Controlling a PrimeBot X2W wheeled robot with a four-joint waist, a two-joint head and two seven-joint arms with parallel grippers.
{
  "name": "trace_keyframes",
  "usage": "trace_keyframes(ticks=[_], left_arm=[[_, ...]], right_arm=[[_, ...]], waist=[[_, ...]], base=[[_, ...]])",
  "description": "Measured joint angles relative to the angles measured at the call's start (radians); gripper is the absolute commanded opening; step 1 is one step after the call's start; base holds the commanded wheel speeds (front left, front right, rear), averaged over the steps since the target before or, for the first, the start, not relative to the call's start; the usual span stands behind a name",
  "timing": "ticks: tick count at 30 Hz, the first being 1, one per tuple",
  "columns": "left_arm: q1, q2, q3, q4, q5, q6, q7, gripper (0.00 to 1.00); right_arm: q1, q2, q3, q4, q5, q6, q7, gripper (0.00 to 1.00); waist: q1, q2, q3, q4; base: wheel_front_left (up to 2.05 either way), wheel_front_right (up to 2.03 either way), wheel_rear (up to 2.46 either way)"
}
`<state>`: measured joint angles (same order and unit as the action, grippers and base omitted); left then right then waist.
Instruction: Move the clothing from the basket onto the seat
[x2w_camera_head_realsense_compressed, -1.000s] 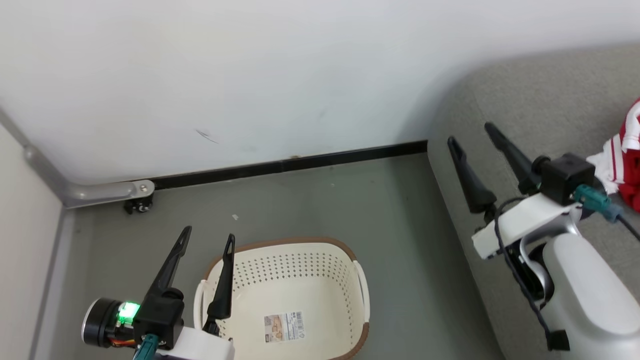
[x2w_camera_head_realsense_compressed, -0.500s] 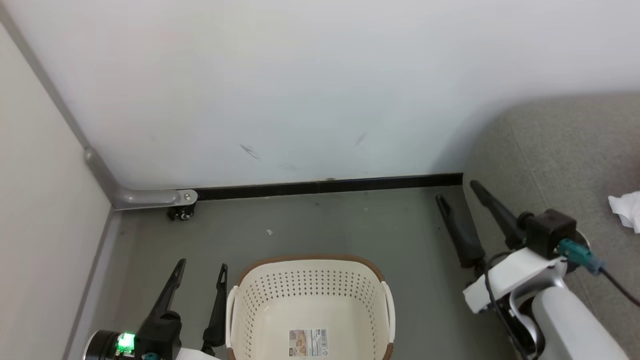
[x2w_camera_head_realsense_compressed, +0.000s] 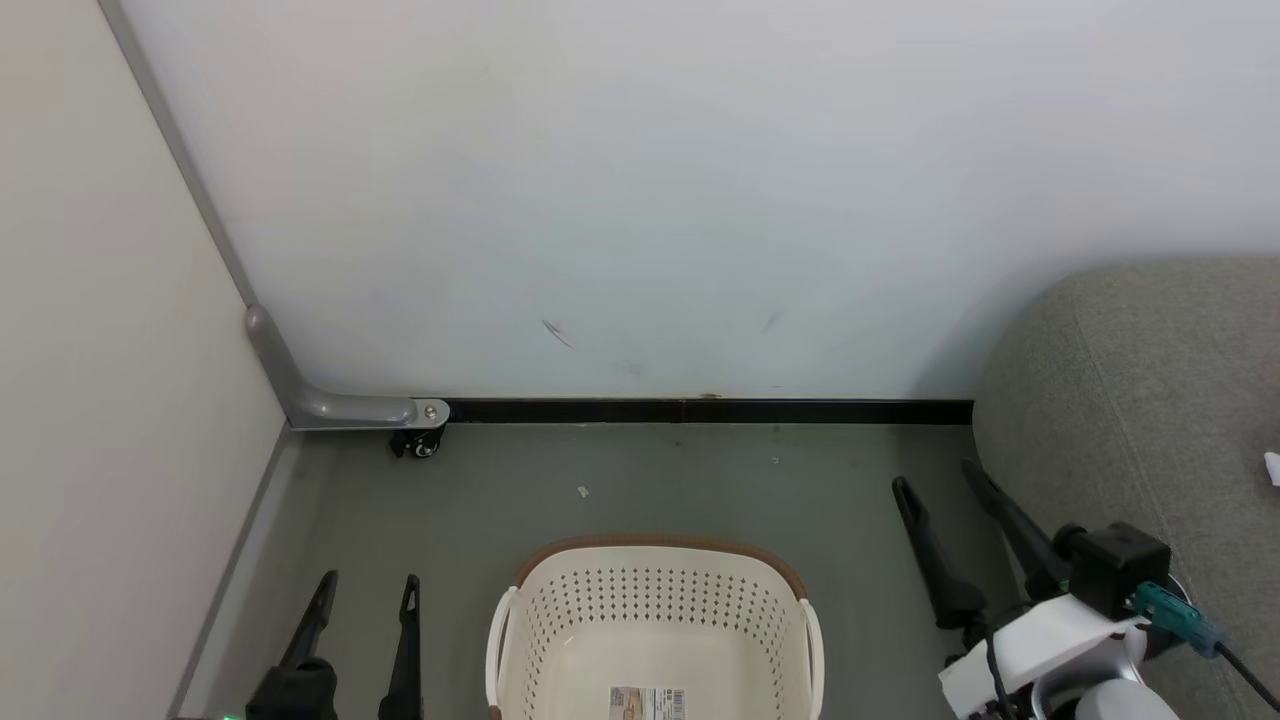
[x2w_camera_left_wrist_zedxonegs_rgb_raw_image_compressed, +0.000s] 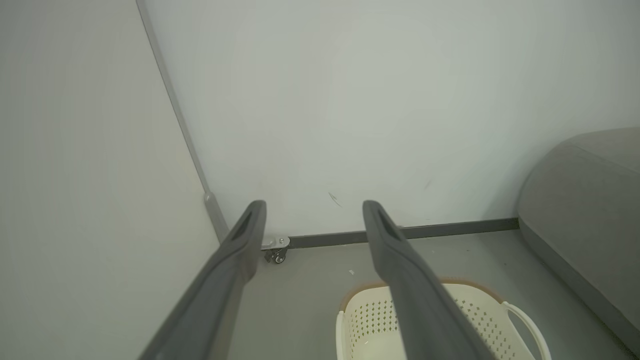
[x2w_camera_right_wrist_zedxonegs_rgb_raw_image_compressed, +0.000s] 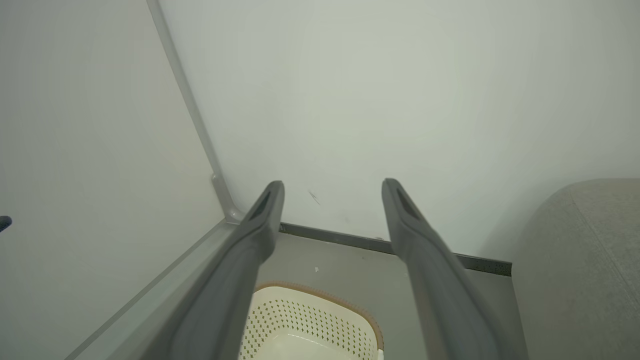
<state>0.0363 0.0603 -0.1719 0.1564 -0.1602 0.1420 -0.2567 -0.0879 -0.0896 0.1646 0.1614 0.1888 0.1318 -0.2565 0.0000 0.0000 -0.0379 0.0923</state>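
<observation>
The cream basket (x2w_camera_head_realsense_compressed: 650, 620) with its brown rim stands on the grey floor at the bottom centre; I see only a paper label (x2w_camera_head_realsense_compressed: 647, 702) inside it. My left gripper (x2w_camera_head_realsense_compressed: 369, 580) is open, just left of the basket. My right gripper (x2w_camera_head_realsense_compressed: 935, 476) is open over the floor, between the basket and the grey seat (x2w_camera_head_realsense_compressed: 1130, 400). A small white edge of fabric (x2w_camera_head_realsense_compressed: 1272, 467) lies on the seat at the picture's right edge; the rest of the clothing is out of view. The left wrist view has the open gripper (x2w_camera_left_wrist_zedxonegs_rgb_raw_image_compressed: 314, 210) above the basket (x2w_camera_left_wrist_zedxonegs_rgb_raw_image_compressed: 480, 310).
A white wall with a black baseboard (x2w_camera_head_realsense_compressed: 700, 410) closes the far side. A beige panel stands on the left, with a grey metal foot and caster (x2w_camera_head_realsense_compressed: 420, 445) in the corner. A small white scrap (x2w_camera_head_realsense_compressed: 583, 491) lies on the floor beyond the basket.
The camera has swung left and tilted up, so the red clothing has slid off the right edge. My right gripper has come off the seat to the floor beside it. Both grippers stay open.
</observation>
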Motion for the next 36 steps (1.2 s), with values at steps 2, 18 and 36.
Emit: trace_keyframes(ticks=[2,18,36], left_arm=[[0.006,-0.001,0.008,0.009,-0.011,0.005,0.000,1.00],[0.059,-0.009,0.036,0.073,-0.061,-0.036,0.000,1.00],[0.059,-0.016,0.066,0.037,-0.094,-0.128,0.000,1.00]], right_arm=[[0.026,0.005,-0.024,-0.012,-0.003,0.000,0.000,1.00],[0.172,0.047,-0.042,-0.058,-0.049,0.000,0.000,1.00],[0.207,0.051,-0.165,-0.093,-0.064,0.000,0.000,1.00]], waist=[[0.0000,0.0000,-0.007,0.007],[0.0000,0.0000,-0.041,0.022],[0.0000,0.0000,-0.033,0.001]], base=[[0.00,0.00,0.00],[0.00,0.00,0.00],[0.00,0.00,0.00]])
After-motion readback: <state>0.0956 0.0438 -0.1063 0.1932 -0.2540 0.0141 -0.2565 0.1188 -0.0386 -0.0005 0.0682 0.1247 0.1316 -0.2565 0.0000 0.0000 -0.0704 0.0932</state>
